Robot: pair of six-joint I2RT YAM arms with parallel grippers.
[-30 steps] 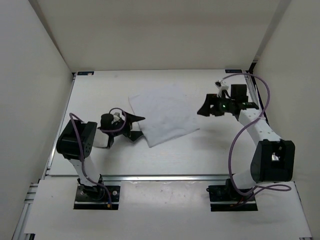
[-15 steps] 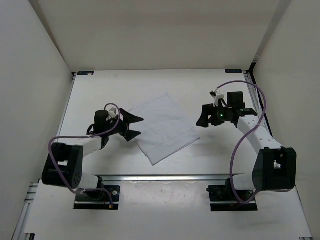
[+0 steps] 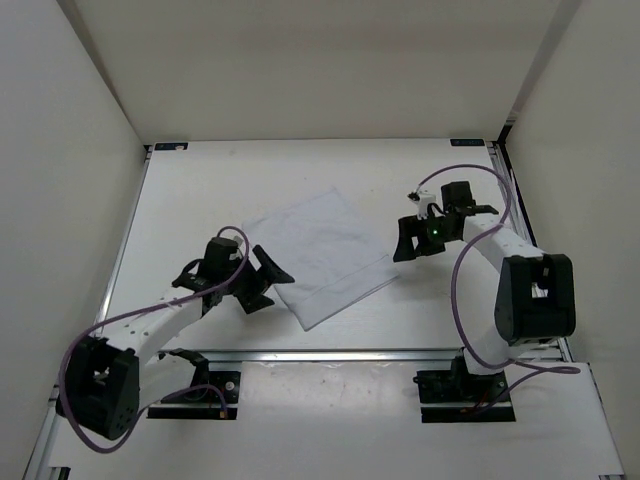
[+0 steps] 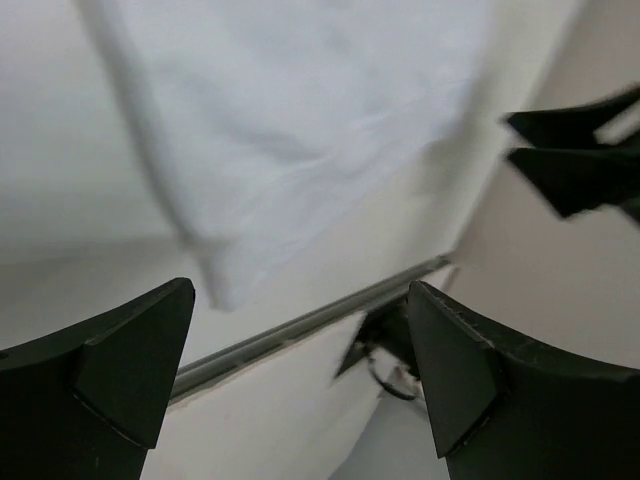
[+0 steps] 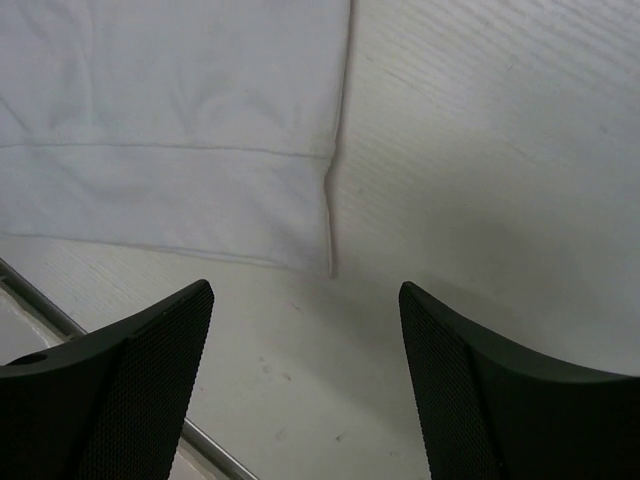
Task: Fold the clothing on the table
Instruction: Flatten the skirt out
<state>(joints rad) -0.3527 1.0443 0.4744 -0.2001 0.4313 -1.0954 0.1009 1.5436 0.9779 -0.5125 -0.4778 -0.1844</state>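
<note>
Thin, soft white clothing (image 3: pixel 322 255) lies flat on the matte desk (image 3: pixel 200 190), a skewed square, one corner toward me. My left end effector (image 3: pixel 268 283) and right end effector (image 3: pixel 401 240) gape wide, empty.

Plain white back wall (image 3: pixel 320 60), white side walls (image 3: pixel 60 200), metal rail (image 3: pixel 330 354) in front, soft even light

Left hand (image 3: pixel 270 287) spread wide, empty; right hand (image 3: pixel 401 241) also spread, empty.

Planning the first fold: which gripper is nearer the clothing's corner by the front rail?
Left: the left gripper sits just left of that clothing corner; right gripper is by its right corner.
</note>
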